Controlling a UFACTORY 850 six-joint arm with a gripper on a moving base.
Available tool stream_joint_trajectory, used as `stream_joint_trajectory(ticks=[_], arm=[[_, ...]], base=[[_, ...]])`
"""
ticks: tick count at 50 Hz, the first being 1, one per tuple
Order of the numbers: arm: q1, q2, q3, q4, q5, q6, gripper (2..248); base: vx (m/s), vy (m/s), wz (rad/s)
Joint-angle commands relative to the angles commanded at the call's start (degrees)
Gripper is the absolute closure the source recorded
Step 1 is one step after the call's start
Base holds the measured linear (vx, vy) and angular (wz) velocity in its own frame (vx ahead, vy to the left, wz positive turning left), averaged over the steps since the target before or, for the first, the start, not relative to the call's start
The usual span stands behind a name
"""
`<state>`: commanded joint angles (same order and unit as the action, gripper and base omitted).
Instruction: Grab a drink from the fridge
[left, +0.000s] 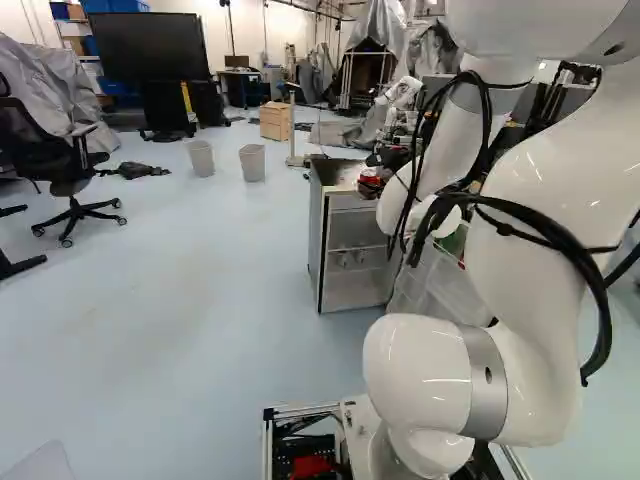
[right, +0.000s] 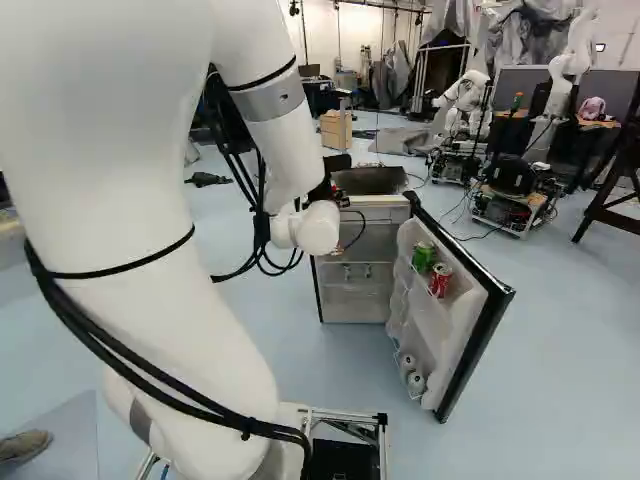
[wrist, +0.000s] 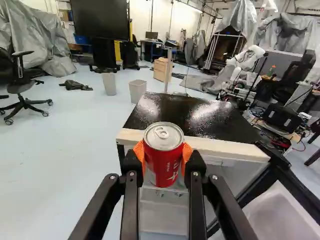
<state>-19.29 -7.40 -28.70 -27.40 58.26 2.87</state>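
"The end effector (wrist: 164, 156) — is it holding anything?"

"Yes. Its two fingers are closed on a red can (wrist: 164, 167), an orange pad (wrist: 188, 152) against each side. The can looks upright, its tab end uppermost."

"Where is the can?"

"Outside the fridge compartment, near the front edge of the fridge top (wrist: 195, 117). I cannot tell whether it touches that pale edge."

"What could go wrong there?"

"A knock, I'd judge. If the arm (right: 110, 180) dips or swings toward the fridge, the can's base could strike the edge and twist between the pads. Smooth metal may slide if the grip is light; too hard a squeeze could dent the thin wall."

"And further out?"

"Black cables (right: 262, 200) loop loosely along the arm. A turn might hook one on the fridge's corner or on the open door (right: 480, 345), jerking the can. The door stands wide, beside the compartment in the right base view. Its shelf holds a green can (right: 424, 257) and another red can (right: 441, 280); pale containers (right: 416, 382) sit lower down. A bump could rattle those or swing the door into the arm."

"Is the drink fetched, then?"

"It appears so: grabbed and out. What's left, in my judgement, is carrying it clear — best done slowly, lifting slightly and backing away from the edge before any turn."
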Motion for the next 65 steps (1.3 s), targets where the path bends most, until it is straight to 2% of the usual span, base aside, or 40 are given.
stream_joint_trajectory(ticks=[44,65], arm=[[1.6,-1.4,-8.1,0.0,-8.8,0.0,157],[2.3,-4.8,-12.6,0.0,-14.0,0.0,157]], base=[[0.000,0.000,0.000],[0.000,0.000,0.000]])
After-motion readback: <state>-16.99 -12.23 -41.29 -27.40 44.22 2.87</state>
